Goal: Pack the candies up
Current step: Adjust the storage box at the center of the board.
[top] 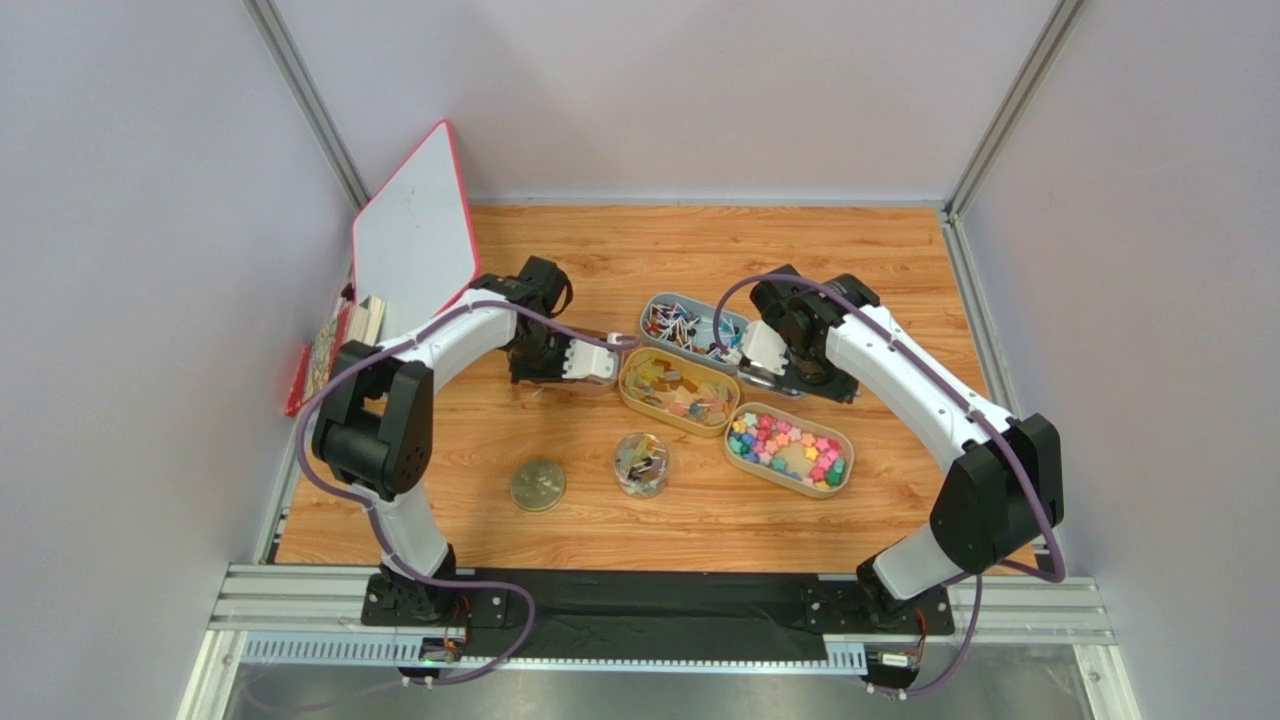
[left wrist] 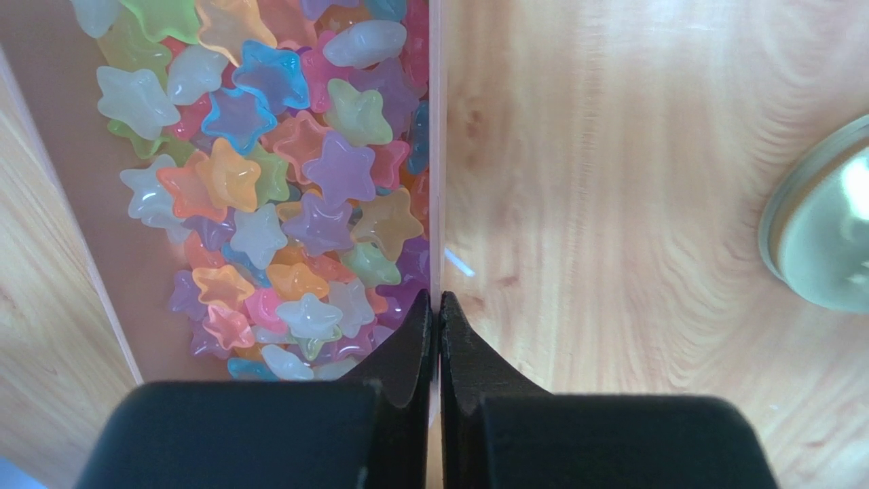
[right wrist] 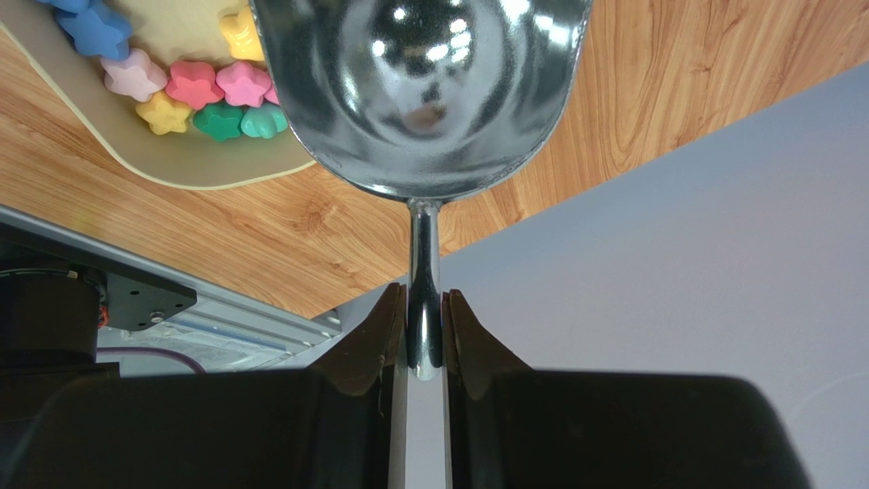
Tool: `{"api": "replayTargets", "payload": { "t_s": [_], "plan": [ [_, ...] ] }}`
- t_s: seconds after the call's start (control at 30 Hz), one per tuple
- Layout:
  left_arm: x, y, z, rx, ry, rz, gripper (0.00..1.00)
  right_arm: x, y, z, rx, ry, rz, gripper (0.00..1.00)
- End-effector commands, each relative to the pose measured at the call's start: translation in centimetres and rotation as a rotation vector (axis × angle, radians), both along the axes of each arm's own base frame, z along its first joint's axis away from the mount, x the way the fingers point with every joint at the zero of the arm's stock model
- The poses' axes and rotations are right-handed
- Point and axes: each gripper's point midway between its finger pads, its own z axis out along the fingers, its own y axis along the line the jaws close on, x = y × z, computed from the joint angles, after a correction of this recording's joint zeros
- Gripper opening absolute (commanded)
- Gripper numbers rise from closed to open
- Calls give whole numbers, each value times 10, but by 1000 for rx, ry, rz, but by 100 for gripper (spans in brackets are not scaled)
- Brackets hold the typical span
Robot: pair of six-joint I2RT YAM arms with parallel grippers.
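Observation:
My left gripper (left wrist: pixel 439 301) is shut on the thin rim of a pinkish tray (left wrist: pixel 92 255) full of translucent star candies (left wrist: pixel 306 183). In the top view this gripper (top: pixel 583 360) sits just left of the yellow tray of golden-amber candies (top: pixel 684 393). My right gripper (right wrist: pixel 423 295) is shut on the handle of a shiny metal scoop (right wrist: pixel 423 92), whose bowl looks empty. It hangs just behind the tan tray of bright chunky candies (right wrist: pixel 219 97). In the top view the right gripper (top: pixel 769 357) is between the grey tray of blue-white wrapped candies (top: pixel 679 321) and the tan tray (top: pixel 789 447).
A small clear round jar (top: pixel 642 462) with some candies stands in front of the trays. Its lid (top: pixel 538 483) lies to its left and shows in the left wrist view (left wrist: pixel 821 229). A red-edged white board (top: pixel 413 225) leans at the back left.

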Motion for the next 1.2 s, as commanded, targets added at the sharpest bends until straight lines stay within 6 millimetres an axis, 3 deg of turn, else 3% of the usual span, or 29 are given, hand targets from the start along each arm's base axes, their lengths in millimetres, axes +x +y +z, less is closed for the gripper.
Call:
{"api": "replayTargets", "payload": {
  "t_s": [0.0,0.3,0.77,0.97,1.17],
  "plan": [
    [-16,-24,29,-58,-33,-129,0,-29,-19,18,-63,102,-20,0],
    [-41,-71,27,-96,44,-177,0,-26,-26,26,-46,67,-62,0],
    [-72,-169,13,-217,190,-113,0,-49,-45,29,-15,64,-70,0],
    [-66,-202,5,-245,168,-101,0,-63,-51,22,-17,98,-41,0],
    [-58,-218,7,-297,147,-42,22,-62,-53,18,-2,107,-69,0]
  ]
}}
